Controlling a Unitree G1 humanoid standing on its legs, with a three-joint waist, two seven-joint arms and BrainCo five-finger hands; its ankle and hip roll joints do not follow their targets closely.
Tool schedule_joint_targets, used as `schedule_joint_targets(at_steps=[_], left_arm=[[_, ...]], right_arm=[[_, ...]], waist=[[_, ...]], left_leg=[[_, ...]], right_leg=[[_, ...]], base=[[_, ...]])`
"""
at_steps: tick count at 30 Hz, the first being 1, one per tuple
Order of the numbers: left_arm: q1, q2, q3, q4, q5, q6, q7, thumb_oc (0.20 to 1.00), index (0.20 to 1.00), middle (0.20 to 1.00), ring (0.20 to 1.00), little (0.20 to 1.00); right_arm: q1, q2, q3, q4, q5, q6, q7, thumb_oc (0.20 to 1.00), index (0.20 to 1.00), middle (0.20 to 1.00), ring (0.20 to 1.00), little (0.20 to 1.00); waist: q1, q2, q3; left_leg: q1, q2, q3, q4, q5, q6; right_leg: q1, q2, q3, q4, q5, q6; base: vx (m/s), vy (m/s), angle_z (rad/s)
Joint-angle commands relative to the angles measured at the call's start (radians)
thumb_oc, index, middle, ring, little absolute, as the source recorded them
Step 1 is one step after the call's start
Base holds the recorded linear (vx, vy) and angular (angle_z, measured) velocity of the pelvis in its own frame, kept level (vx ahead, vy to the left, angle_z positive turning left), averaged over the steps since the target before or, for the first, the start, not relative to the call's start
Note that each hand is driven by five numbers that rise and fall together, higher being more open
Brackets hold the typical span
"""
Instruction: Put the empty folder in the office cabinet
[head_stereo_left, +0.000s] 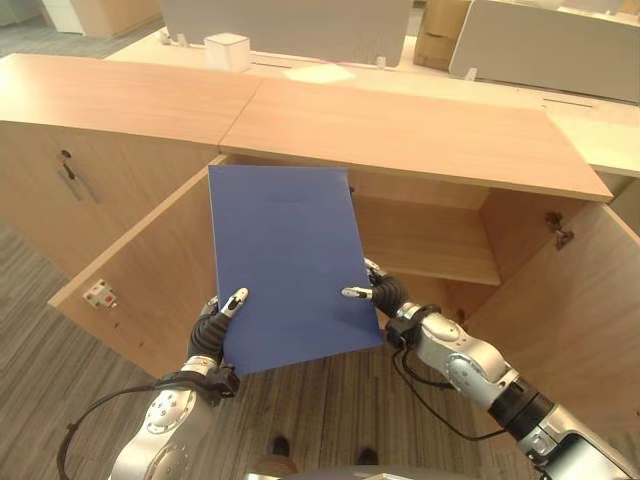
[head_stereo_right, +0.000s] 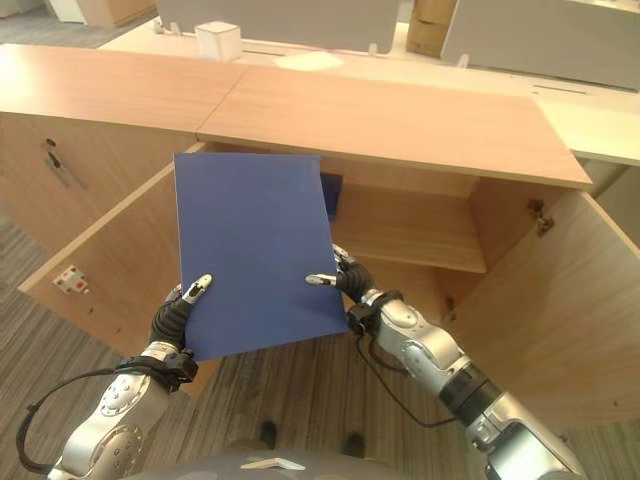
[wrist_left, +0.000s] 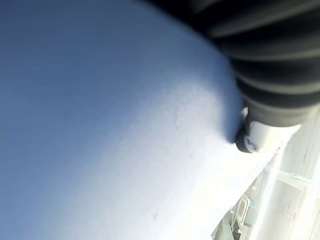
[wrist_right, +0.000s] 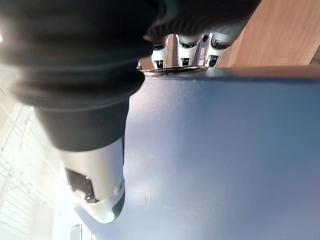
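- Left door (head_stereo_left: 135, 280) of the office cabinet (head_stereo_left: 400, 130) swings wide open at the left of the frame, a small white latch (head_stereo_left: 99, 294) on its inner face.
- Left hand (head_stereo_left: 212, 330), lower left of centre, pinches the lower left edge of the blue folder (head_stereo_left: 285, 260), thumb lying on the front.
- The folder stands nearly upright at the centre, held in front of the cabinet's open mouth, blocking part of the inner shelf (head_stereo_left: 425, 240).
- Right hand (head_stereo_left: 385, 293), just right of centre, is open around the folder's right edge, thumb on the front, fingers behind.
- Right door (head_stereo_left: 575, 310) stands open at the right edge.
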Motion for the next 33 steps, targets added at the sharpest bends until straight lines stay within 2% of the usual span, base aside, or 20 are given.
schedule_joint_targets(at_steps=[1, 15, 25, 32, 33], left_arm=[[-0.084, 0.018, -0.007, -0.069, -0.016, -0.078, -0.053, 0.200, 0.200, 0.200, 0.200, 0.200], [-0.097, 0.024, -0.106, -0.043, -0.094, -0.049, -0.083, 0.200, 0.200, 0.200, 0.200, 0.200], [-0.091, 0.062, -0.127, -0.050, -0.115, -0.043, -0.097, 0.200, 0.200, 0.200, 0.200, 0.200], [-0.091, 0.076, -0.135, -0.056, -0.118, -0.035, -0.098, 0.200, 0.200, 0.200, 0.200, 0.200], [-0.092, 0.077, -0.136, -0.057, -0.120, -0.035, -0.100, 0.200, 0.200, 0.200, 0.200, 0.200]], right_arm=[[-0.119, 0.068, 0.072, -0.060, 0.009, -0.044, 0.096, 1.000, 1.000, 1.000, 1.000, 1.000], [-0.243, 0.109, 0.065, 0.072, 0.025, -0.054, 0.047, 1.000, 1.000, 1.000, 1.000, 1.000], [-0.372, 0.131, 0.067, 0.167, 0.032, -0.052, 0.017, 1.000, 1.000, 1.000, 1.000, 1.000], [-0.393, 0.139, 0.085, 0.194, 0.030, -0.037, 0.016, 1.000, 1.000, 1.000, 1.000, 1.000], [-0.392, 0.140, 0.089, 0.195, 0.028, -0.032, 0.019, 0.752, 0.752, 0.752, 0.752, 0.752]], waist=[[0.012, -0.053, -0.012], [0.033, -0.051, -0.020], [0.055, -0.053, -0.019], [0.064, -0.053, -0.019], [0.066, -0.052, -0.019]], left_leg=[[-0.049, -0.029, -0.005, -0.008, -0.085, 0.018], [-0.061, -0.036, -0.023, -0.008, -0.078, 0.022], [-0.075, -0.038, -0.030, -0.008, -0.071, 0.023], [-0.080, -0.040, -0.034, -0.008, -0.069, 0.023], [-0.080, -0.041, -0.033, -0.008, -0.069, 0.023]], right_leg=[[0.057, -0.145, -0.017, 0.085, -0.143, 0.101], [0.054, -0.150, -0.030, 0.083, -0.135, 0.100], [0.051, -0.146, -0.036, 0.065, -0.120, 0.100], [0.052, -0.148, -0.039, 0.060, -0.115, 0.102], [0.052, -0.148, -0.040, 0.059, -0.115, 0.103]], base=[[-0.02, -0.006, 0.05], [0.00, -0.002, 0.02], [0.00, 0.000, 0.01], [0.00, 0.001, 0.01], [0.00, 0.000, 0.00]])
